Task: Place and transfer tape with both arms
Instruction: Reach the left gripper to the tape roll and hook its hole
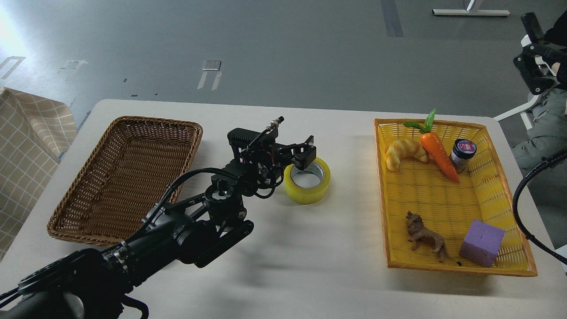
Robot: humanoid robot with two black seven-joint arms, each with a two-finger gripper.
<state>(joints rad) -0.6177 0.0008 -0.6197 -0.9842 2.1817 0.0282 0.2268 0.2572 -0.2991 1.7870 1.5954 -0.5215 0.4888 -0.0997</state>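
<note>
While the thick roll of translucent yellow packing tape (307,180) lies flat on the white table (310,266) between the brown wicker basket (128,177) and the yellow plastic basket (447,195), the black left gripper (303,158) sits at its far rim. Whether its fingers grasp the rim cannot be told.
</note>
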